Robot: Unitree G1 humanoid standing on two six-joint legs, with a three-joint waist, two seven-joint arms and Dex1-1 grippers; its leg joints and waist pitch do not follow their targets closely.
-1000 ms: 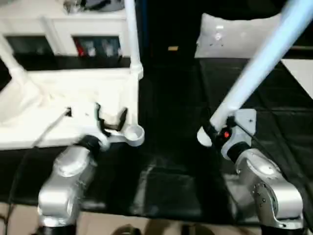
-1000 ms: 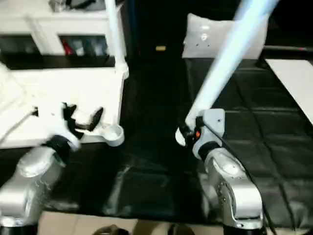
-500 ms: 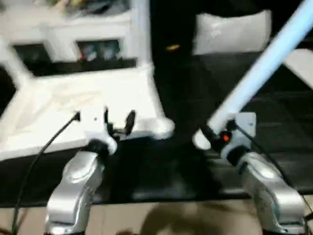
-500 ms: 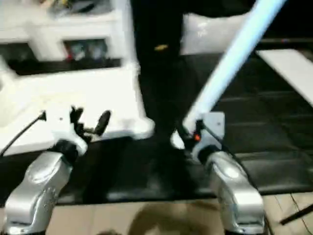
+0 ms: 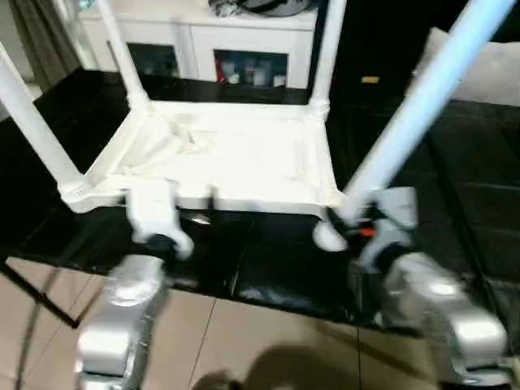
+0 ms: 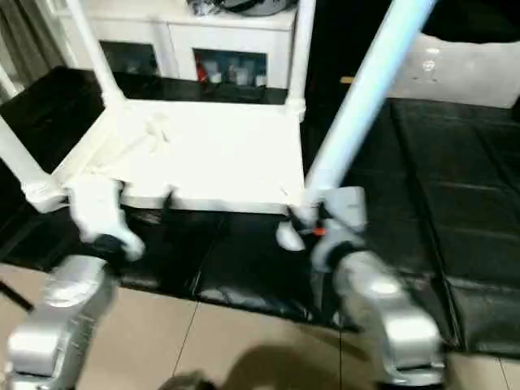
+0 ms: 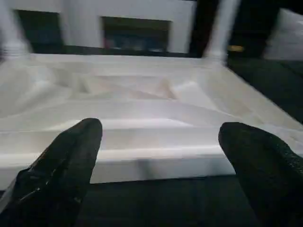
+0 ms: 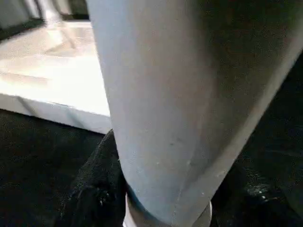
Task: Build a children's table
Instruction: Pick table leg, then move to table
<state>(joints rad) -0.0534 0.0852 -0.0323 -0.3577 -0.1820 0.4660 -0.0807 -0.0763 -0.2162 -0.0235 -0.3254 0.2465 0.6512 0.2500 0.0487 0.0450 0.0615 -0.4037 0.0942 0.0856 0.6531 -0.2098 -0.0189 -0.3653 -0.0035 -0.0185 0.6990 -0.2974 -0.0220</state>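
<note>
Now the camera had tilted, bringing the whole upturned table top into mid-frame with three legs standing in its corners. Right gripper clamped the fourth leg, its thick end just beside the near right corner, so seating looked next. Left gripper gaped wide, empty, near the front edge. Black mat; white cabinet upper frame; tiled floor below.
</note>
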